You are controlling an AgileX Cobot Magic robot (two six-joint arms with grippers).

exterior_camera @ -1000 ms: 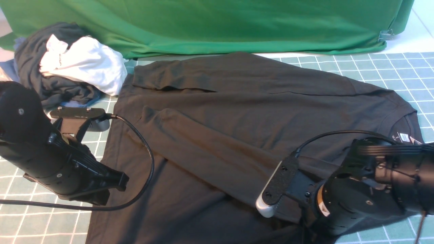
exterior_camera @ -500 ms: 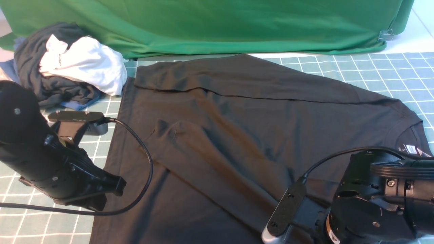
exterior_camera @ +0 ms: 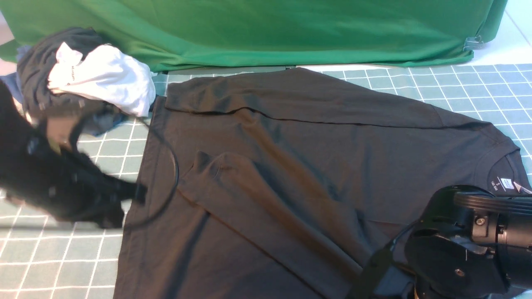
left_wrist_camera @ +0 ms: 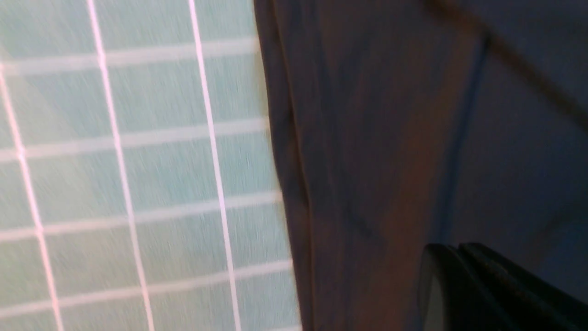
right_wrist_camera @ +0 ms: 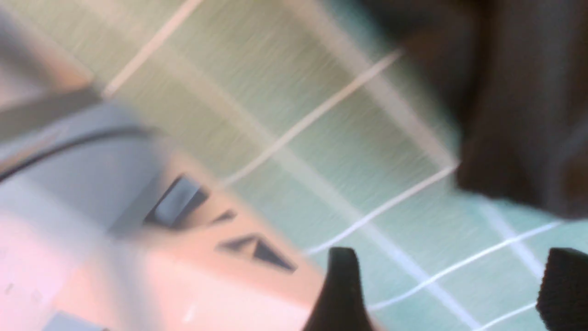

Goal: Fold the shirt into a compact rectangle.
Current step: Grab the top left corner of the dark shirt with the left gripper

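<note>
The black shirt [exterior_camera: 316,166] lies flat on the checked mat, front up, with its collar and white neck label [exterior_camera: 506,182] at the right. Both long sleeves are folded across the body. My left gripper [exterior_camera: 140,193] is blurred by motion at the shirt's left hem. In the left wrist view this left gripper [left_wrist_camera: 443,259] is shut just over the dark cloth [left_wrist_camera: 390,138], with nothing seen between its jaws. My right arm [exterior_camera: 457,253] sits low at the near right, its fingers hidden in the front view. In the right wrist view the right gripper [right_wrist_camera: 452,285] is open over bare mat, beside the shirt's edge [right_wrist_camera: 519,92].
A heap of dark grey, white and blue garments [exterior_camera: 83,79] lies at the far left. A big green cloth [exterior_camera: 266,29] hangs along the back. The grid mat [exterior_camera: 62,257] shows left of the shirt and at the far right [exterior_camera: 478,83].
My right gripper opened and the right arm drew back toward the near edge. The shirt slid nearer and to the right. My left arm rose a little at the left hem.
</note>
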